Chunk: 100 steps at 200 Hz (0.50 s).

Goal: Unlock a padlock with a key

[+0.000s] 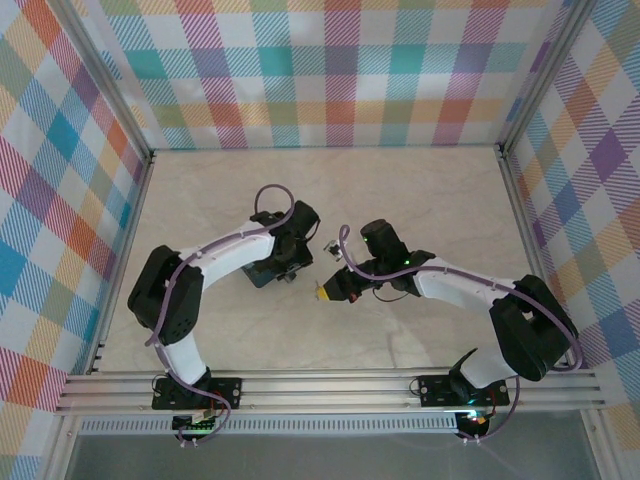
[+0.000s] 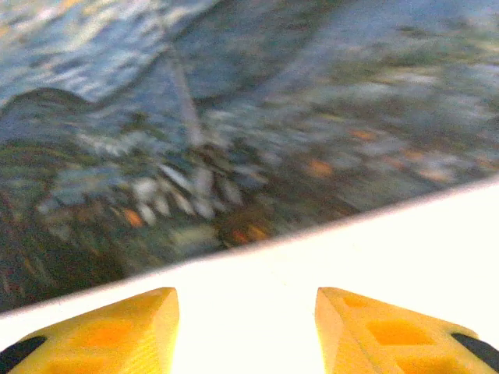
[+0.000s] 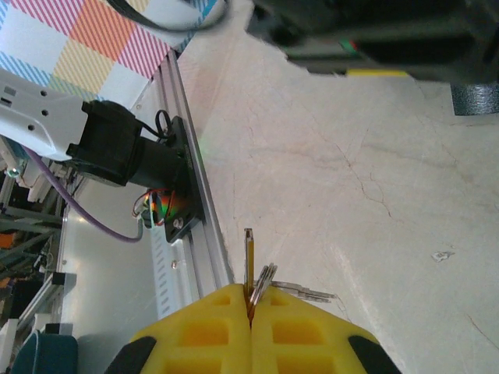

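Right tool [image 3: 251,300] clamps the key [image 3: 249,261]; left tool [image 2: 245,296] gapes beside the tin [image 2: 234,117].

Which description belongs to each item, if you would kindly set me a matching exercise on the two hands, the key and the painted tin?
Things:
1. left hand
2. right hand
3. key
4. tin

Descriptions:
A. thin and silvery, sticking out past yellow fingertips
B. fingers pressed together
C. painted in blue swirls, blurred up close
D. fingers apart, nothing between them

Pairs: 1-D, 2-B, 3-A, 4-C
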{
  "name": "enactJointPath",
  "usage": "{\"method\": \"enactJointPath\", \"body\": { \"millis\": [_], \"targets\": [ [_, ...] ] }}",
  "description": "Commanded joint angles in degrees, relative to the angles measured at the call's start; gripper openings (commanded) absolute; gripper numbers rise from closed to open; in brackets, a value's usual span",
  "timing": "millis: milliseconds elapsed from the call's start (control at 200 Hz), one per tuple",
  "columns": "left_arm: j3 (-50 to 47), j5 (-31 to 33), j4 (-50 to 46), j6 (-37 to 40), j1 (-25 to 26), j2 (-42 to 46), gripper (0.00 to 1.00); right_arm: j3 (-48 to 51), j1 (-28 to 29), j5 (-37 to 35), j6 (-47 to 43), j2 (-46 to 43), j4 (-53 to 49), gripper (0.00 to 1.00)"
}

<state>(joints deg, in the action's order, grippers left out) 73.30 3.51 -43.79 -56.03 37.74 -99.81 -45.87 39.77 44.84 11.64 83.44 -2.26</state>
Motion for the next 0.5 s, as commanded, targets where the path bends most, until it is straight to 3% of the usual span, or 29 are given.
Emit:
{"method": "enactJointPath", "body": {
  "millis": [0,170,355,495],
  "targets": [
    [5.5,-7.1,-5.8,9.5,-1.2,6.1,0.48,-0.3,-0.7,3.0,-3.8,-1.0,-3.0,0.0],
    [5.2,-20.5,-6.9,22.3,-5.0,9.6,0.38,-2.1,-1.5,7.8,-6.2,0.0,-4.9,0.0],
    [-5.8,-43.5,10.5,24.0,-8.3,14.8,0.32,-4.1,-2.5,12.3,-7.0,1.7,-5.9,0.0],
    [-9.0,-49.4,16.6,26.0,-8.3,15.9,0.24,-6.0,-3.8,16.5,-6.5,3.2,-5.1,0.0]
  ]
}}
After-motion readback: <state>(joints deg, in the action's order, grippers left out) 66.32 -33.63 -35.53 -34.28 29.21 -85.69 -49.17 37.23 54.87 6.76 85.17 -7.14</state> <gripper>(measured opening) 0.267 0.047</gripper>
